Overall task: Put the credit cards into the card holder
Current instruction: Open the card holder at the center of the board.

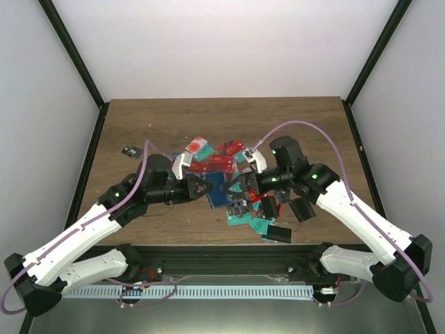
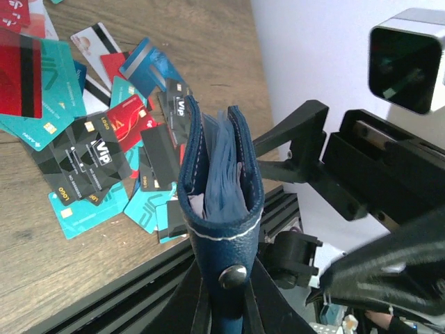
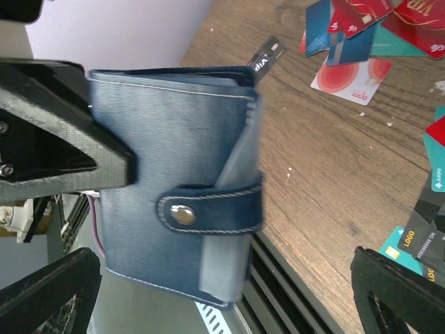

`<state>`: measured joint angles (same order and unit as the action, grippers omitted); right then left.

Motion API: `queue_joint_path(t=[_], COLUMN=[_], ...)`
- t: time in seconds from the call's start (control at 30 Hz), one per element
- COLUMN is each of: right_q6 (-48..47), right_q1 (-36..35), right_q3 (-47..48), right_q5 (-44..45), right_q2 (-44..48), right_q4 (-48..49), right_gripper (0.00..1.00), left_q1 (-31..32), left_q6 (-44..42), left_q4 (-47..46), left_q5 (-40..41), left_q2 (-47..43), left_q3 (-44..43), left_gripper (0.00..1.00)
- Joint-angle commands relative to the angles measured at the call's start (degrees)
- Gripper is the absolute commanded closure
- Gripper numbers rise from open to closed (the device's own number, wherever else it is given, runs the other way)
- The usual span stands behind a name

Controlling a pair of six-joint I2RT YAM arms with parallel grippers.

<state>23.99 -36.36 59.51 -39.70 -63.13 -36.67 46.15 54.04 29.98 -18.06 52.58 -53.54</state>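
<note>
1. The left gripper (image 1: 199,188) is clamped on the card holder (image 2: 219,202), holding it off the table (image 1: 139,125) by the near edge.
2. The holder looks light and soft, with floppy sleeves, so grip its covers. Its strap seems snapped, though I cannot be sure.
3. The right gripper (image 1: 245,186) gapes wide around it, empty.
4. The loose credit cards (image 1: 222,158) are stiff, slick and overlapping; open wood lies to the left.

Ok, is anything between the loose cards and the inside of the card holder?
Yes: the navy-blue folding card holder, gripped by the left hand, has its snap strap apparently fastened across the opening edge, holding the covers nearly shut.
</note>
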Motion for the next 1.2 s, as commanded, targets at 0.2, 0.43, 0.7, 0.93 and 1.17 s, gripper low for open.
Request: queue_joint_path(t=[0.2,0.43,0.7,0.93,1.17], right_q6=[0.45,2.83,2.27,1.40,-1.45], right_q1=[-8.21,-8.64,-8.65,-8.64,0.51], right_q3=[5.12,5.35,5.11,4.39,4.39], right_q5=[11.20,17.67,19.18,23.89,35.45], right_q2=[-4.28,-5.68,-6.90,-7.85,-12.27], right_q4=[-2.44,-3.23,-3.68,-4.61,-11.04], right_gripper=[0.01,0.03,0.05,0.05,0.00], left_q1=[0.15,0.19,0.58,0.69,0.67], left_q6=[-2.02,-2.12,-2.23,-2.44,-4.11], left_q4=[1.21,1.27,1.23,1.26,5.04], left_q5=[-1.15,-2.57,-3.75,-4.96,-4.91], left_q2=[2.62,2.37,2.44,2.88,3.31], left_q3=[-3.68,-3.57,-3.55,-4.05,-5.92], left_gripper=[0.96,0.96,0.96,0.96,0.96])
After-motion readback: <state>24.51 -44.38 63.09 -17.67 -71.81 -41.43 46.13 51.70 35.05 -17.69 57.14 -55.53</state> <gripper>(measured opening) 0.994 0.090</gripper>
